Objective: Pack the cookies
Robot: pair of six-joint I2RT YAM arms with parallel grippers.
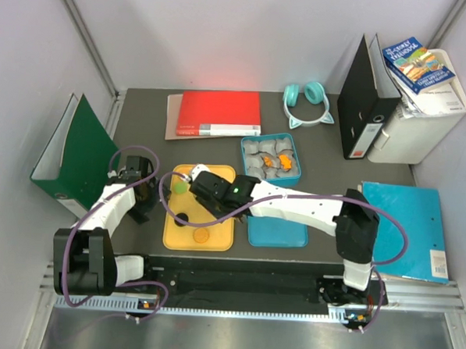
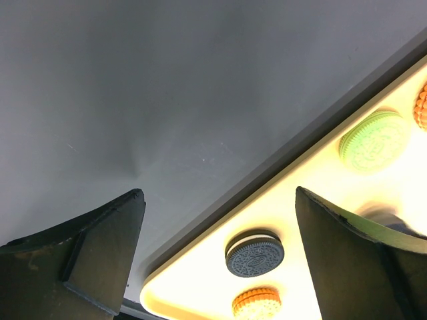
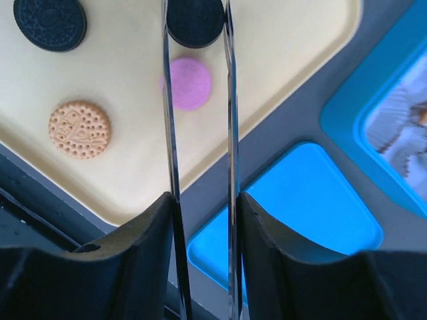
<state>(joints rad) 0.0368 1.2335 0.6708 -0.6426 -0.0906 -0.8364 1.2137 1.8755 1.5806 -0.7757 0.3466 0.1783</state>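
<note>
The right gripper (image 3: 203,200) clamps metal tongs (image 3: 172,133), which pinch a black cookie (image 3: 195,21) above the yellow tray (image 3: 280,53). The left gripper (image 2: 219,193) hangs spread wide over the tray's edge and the counter (image 2: 133,100).

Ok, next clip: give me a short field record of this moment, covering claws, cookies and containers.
right claw: shut on metal tongs pinching a black cookie, over the yellow tray
left claw: open, holding nothing, over the table beside the tray's edge
loose on tray: second black cookie, pink cookie, tan cookie, green cookie, orange cookie
teal box: open, paper cups inside, boxed orange cookies in some
blue lid: flat, right of the tray
</note>
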